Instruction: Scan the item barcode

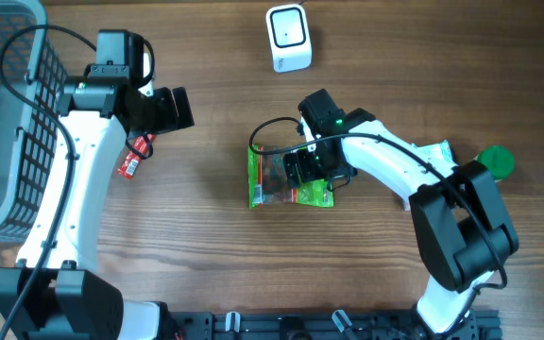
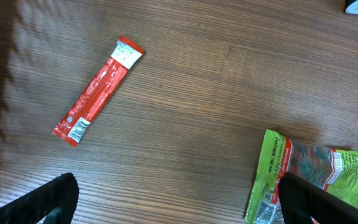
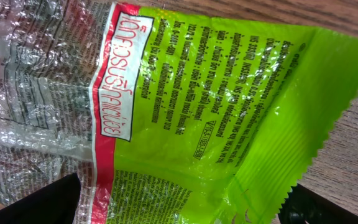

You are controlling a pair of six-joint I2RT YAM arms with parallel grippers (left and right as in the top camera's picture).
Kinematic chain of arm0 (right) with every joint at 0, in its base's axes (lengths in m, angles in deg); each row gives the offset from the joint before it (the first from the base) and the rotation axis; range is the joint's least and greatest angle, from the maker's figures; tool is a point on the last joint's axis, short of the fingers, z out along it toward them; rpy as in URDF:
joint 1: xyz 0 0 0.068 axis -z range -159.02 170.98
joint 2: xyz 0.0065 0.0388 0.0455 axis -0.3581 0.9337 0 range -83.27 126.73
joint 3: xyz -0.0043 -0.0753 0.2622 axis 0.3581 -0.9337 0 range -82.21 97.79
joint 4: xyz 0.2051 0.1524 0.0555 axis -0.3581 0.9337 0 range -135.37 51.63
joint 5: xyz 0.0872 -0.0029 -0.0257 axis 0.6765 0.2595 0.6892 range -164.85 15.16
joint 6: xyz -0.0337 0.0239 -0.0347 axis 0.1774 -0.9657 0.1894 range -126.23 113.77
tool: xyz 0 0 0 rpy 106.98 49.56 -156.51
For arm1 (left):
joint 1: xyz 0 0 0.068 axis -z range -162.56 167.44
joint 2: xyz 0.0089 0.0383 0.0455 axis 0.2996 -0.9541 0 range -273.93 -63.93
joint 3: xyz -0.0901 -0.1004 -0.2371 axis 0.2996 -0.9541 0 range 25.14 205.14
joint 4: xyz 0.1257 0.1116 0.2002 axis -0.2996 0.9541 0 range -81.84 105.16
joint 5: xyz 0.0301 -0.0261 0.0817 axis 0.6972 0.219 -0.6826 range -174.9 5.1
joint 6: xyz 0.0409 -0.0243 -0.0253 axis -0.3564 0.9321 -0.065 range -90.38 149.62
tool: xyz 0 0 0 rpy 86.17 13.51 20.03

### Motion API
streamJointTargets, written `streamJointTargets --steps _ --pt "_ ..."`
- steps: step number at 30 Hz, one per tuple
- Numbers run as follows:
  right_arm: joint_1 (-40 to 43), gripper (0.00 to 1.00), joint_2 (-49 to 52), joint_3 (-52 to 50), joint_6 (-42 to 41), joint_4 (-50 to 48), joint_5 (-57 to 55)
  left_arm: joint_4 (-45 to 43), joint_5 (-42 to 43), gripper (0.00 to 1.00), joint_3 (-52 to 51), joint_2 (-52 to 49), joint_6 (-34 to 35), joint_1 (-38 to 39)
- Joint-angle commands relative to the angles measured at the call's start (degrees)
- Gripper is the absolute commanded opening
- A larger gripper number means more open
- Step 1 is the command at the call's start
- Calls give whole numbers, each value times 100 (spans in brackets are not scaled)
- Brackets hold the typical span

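Currently no scan has begun: the green snack bag (image 1: pixel 286 181) lies flat mid-table under the right gripper (image 1: pixel 308 172), jaws spread, well apart from the white scanner (image 1: pixel 288 38); the left gripper (image 1: pixel 163 110) hangs spread and empty.

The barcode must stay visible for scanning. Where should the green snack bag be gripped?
Probably by its serrated end seam, the right gripper descending from above: the green snack bag lies flat, the thin crimped edge suits open jaws, and the barcode sits at the opposite end.
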Motion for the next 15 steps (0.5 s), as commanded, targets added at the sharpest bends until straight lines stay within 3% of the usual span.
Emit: streamJointTargets --steps 1,5,9,10,11,12,13,15 --pt "-15 100 -151 -57 118 -13 116 -37 31 100 0 -4 15 4" --pt "-15 100 -151 -57 129 -7 116 -236 46 100 0 -4 17 4" --pt "-15 100 -151 -57 131 13 118 -168 1316 100 -2 -7 -114 4" --pt "-15 99 -151 -57 133 17 118 -138 1676 95 -2 -9 -376 7" --pt "-15 100 -151 -57 131 20 122 -107 1899 42 -2 -9 -549 4" --pt "-15 100 -151 -57 136 17 153 -98 1985 9 -11 -11 -511 4" --pt "-15 100 -151 -57 157 15 221 -94 1987 4 -39 -11 -286 7" --pt "-15 99 -151 -57 313 9 426 -103 1987 4 -175 -11 107 20"
